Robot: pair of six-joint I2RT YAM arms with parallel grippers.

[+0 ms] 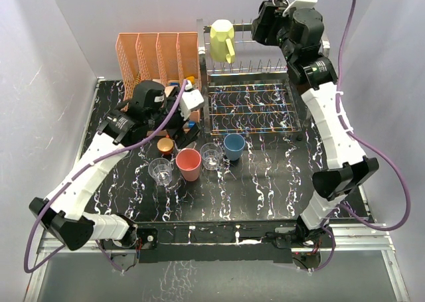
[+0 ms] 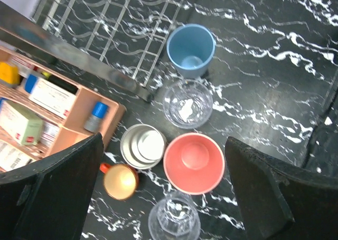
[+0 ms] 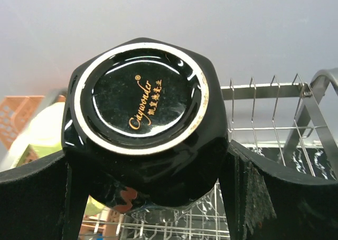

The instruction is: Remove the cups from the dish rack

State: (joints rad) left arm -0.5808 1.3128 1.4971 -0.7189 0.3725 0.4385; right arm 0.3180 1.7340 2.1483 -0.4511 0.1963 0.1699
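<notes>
1. Above the desk [image 1: 279,182], in the top view, you see the dish rack [image 1: 252,106] at the back, with nothing on its lower wire tier. The pale yellow mug [image 1: 222,40] sits tilted on the upper part, I think so that water can run out. In front of the rack, five cups stand upright and close together: the blue tumbler [image 1: 233,146], the pink tumbler [image 1: 188,164], the orange-red cup [image 1: 164,146] and two clear glasses [image 1: 211,155] [image 1: 160,170]. I judge they are grouped near the rack to keep each trip short. The peach organizer [image 1: 156,56] stands left of the rack.

2. In the left wrist view, your left tool [image 2: 163,142] hangs over this group with its fingers wide apart and nothing between them. Here you also see the steel cup [image 2: 142,145], just beside the pink tumbler. Staying high probably keeps the fingers from knocking the cups.

3. In the right wrist view, your right tool [image 3: 148,161] is closed on the black mug [image 3: 142,118]. It grips the sides, and the base faces the camera. The prongs of the rack show behind, on the right. The mug seems lifted off the rack, so only the yellow mug is not yet unloaded. You will need to turn the black mug upright before you set it by the others.
</notes>
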